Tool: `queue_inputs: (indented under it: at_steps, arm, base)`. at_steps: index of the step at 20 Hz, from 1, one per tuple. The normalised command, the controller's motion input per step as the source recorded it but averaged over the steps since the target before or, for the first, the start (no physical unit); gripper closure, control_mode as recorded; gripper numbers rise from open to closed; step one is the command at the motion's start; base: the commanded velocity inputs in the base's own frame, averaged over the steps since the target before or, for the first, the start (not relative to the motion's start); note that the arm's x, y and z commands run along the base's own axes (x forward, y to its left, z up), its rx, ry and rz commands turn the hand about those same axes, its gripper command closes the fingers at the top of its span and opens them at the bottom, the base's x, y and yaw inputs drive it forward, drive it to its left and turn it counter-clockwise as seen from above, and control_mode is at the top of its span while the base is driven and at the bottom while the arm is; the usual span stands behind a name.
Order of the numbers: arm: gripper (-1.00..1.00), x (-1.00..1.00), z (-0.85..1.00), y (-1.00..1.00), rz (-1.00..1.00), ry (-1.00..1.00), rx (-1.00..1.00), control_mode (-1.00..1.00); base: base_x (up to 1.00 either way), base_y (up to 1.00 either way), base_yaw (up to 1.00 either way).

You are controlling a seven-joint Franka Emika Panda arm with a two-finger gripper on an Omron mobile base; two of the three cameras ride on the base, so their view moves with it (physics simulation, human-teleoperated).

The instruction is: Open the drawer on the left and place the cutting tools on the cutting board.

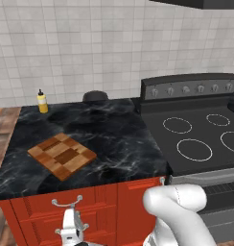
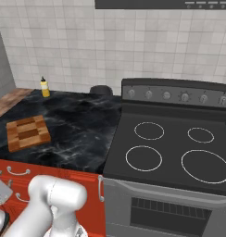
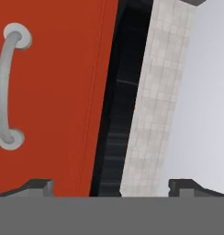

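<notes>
The drawer is the top red-orange front under the black counter, and it is shut, its curved silver handle showing. My gripper hangs just in front of that drawer, near the handle and apart from it. In the hand view the picture is rolled: the drawer front and its handle lie left, and my gripper is open with nothing between its fingertips. The checkered cutting board lies bare on the counter, also seen as the cutting board. The cutting tools are hidden.
A yellow bottle and a dark rounded object stand at the back of the marble counter. A black stove with several ring burners sits to the right. More red drawer fronts lie below the top one.
</notes>
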Motion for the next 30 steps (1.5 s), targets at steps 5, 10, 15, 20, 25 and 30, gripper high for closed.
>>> queue_inputs:
  at_steps: [5, 10, 15, 20, 25, 30]
  arm:
    - [-1.00, 0.24, -0.33, 0.05, -0.09, 0.00, 0.05, -1.00]
    - [-1.00, 0.40, -0.28, 0.17, -0.05, -0.02, 0.00, -1.00]
    - [-1.00, 0.33, -0.28, 0.21, 0.00, 0.00, 0.00, -1.00]
    - [-1.00, 0.15, -0.43, 0.20, 0.00, 0.00, 0.00, -1.00]
    - [-1.00, 0.26, -0.41, 0.21, 0.00, 0.00, 0.00, -1.00]
    - [-1.00, 0.32, -0.28, 0.16, 0.00, 0.00, 0.00, -1.00]
  base:
    - [0.00, 0.00, 0.00]
    - [0.00, 0.00, 0.00]
    - [0.00, 0.00, 0.00]
    - [0.00, 0.00, 0.00]
    - [0.00, 0.00, 0.00]
    - [0.00, 0.00, 0.00]
